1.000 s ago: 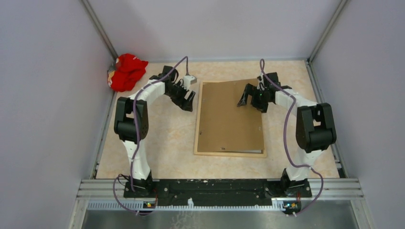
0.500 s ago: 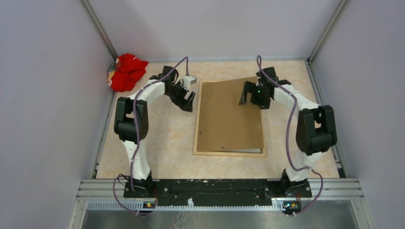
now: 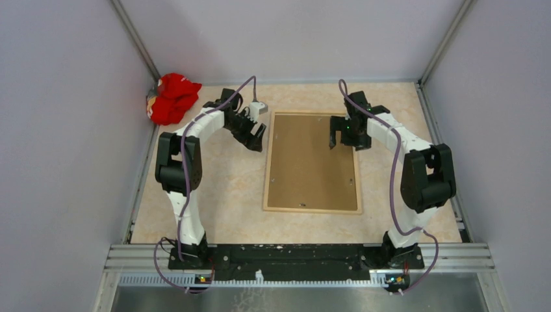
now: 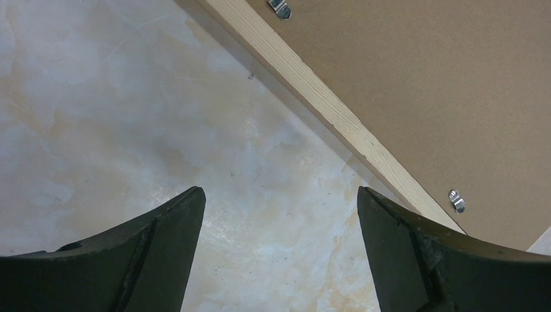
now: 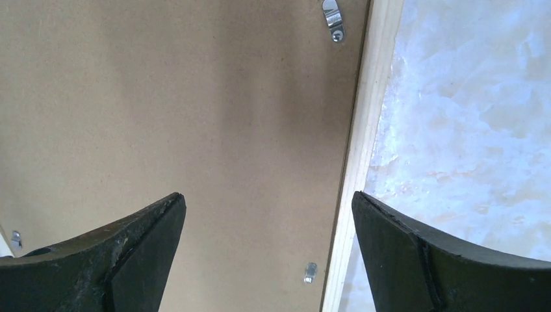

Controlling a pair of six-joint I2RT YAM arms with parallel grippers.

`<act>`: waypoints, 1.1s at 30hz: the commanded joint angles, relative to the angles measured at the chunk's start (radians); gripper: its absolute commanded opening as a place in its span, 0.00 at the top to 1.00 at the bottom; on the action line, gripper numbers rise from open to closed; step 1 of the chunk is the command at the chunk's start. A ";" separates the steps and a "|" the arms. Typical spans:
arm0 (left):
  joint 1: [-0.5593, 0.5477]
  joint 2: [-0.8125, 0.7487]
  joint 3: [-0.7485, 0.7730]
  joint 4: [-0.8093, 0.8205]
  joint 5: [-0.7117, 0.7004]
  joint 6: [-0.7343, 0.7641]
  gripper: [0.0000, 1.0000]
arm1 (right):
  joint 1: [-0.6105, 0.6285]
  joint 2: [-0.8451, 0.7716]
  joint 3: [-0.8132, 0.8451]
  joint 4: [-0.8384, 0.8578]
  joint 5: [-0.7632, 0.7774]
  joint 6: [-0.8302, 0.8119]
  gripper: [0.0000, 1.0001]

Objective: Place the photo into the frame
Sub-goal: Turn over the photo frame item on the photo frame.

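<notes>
- Top view: the frame (image 3: 312, 209) lies flat in the middle of the table (image 3: 214, 188), back side up, its long sides running from near to far.
- A brown backing board (image 3: 312, 166) sits inside the frame and fills it from edge to edge. The photo shows in no view; whether it lies under the board I cannot tell.
- The left pincer (image 3: 255, 138) hangs over bare table just beside the frame's far left corner, spread, with nothing between its fingers.
- The right pincer (image 3: 344, 140) hangs over the far right part of the backing board, close to the frame's right side, also spread and holding nothing.
- A red cloth (image 3: 171, 97) lies bunched in the far left corner of the table, well apart from the frame.
- Left wrist view: the two dark fingers (image 4: 162, 260) stand wide apart at the bottom of the picture, and only pale marbled table shows between them.
- The frame's light wood side crosses this picture on a slant from the top down to the lower right, with the board beyond it. Two small metal clips (image 4: 457, 200) sit on the board along that side.
- Right wrist view: the fingers are spread wide here too, with nothing gripped. The left one is over the board and the right one is over the table beyond the frame's wood side.
- That side runs nearly upright through the picture, between board and table. Metal clips show on the board next to it, one at the top and one near the bottom.
</notes>
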 commanded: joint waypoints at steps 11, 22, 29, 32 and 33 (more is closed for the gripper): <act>-0.006 -0.027 0.045 -0.045 0.071 0.016 0.07 | 0.022 -0.221 -0.092 0.211 -0.214 0.090 0.01; -0.011 0.015 0.010 -0.088 0.206 0.047 0.24 | 0.277 -0.400 -0.514 0.706 -0.160 0.262 0.46; -0.033 0.037 -0.012 -0.097 0.224 0.041 0.39 | 0.464 -0.357 -0.574 0.929 -0.103 0.207 0.46; -0.046 0.073 -0.013 -0.083 0.216 0.030 0.45 | 0.517 -0.292 -0.579 1.012 -0.100 0.174 0.45; -0.049 0.086 -0.006 -0.087 0.216 0.026 0.47 | 0.535 -0.271 -0.577 1.029 -0.094 0.157 0.45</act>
